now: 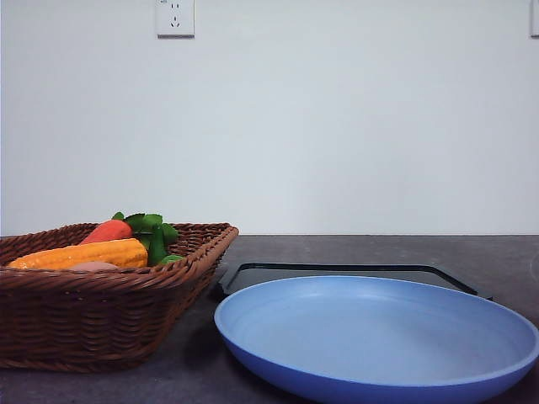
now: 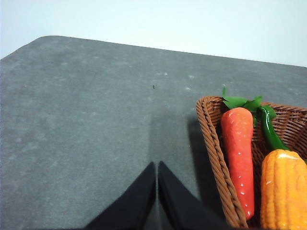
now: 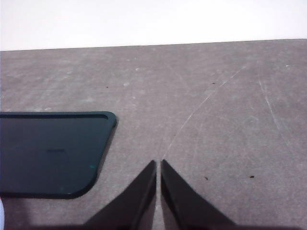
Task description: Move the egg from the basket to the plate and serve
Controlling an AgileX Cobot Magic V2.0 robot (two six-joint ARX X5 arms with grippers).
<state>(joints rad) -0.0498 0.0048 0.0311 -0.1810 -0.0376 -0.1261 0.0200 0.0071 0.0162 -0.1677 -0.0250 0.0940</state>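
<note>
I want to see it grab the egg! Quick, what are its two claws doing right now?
Left gripper: closed, holding nothing, over the table beside the basket.
Right gripper: closed, holding nothing, over the table near the black tray.

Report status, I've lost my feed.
Both end effectors, left and right, shut, empty. Egg in basket, tucked by corn. Plate bare.
</note>
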